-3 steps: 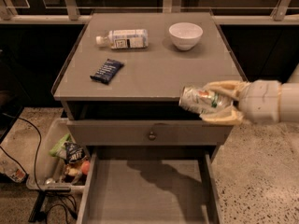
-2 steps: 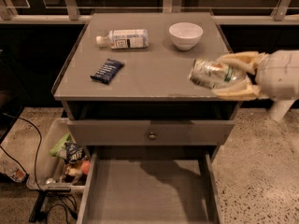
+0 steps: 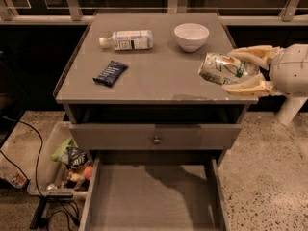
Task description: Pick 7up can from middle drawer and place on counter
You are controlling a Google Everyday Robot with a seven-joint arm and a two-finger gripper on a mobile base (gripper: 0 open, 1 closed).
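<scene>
the gripper (image 3: 234, 71) is at the right side of the scene, level with the right edge of the counter (image 3: 159, 78), and reaches in from the right on a white rounded wrist. its two pale fingers (image 3: 250, 54) are closed around the 7up can (image 3: 219, 67), one finger above the can and one below. the can is held on its side, tilted, with one end facing left toward the middle of the counter; green print and a red spot show on its silvery wall. the can hangs over the right front part of the counter and appears raised off the surface; a faint shadow lies on the counter near the front edge. the middle drawer (image 3: 149, 196) is pulled out at the bottom of the scene, with a bare grey floor. above it, a closed drawer front (image 3: 120, 137) carries a small round knob (image 3: 156, 140). on the counter, a white bowl (image 3: 191, 36) stands at the rear right, a white-labelled plastic bottle (image 3: 127, 39) lies on its side at the rear left, and a dark blue packet (image 3: 110, 73) lies flat in front of the bottle. a bin (image 3: 45, 165) holding mixed items stands on the floor to the left of the cabinet, with black cables (image 3: 29, 138) beside it.
</scene>
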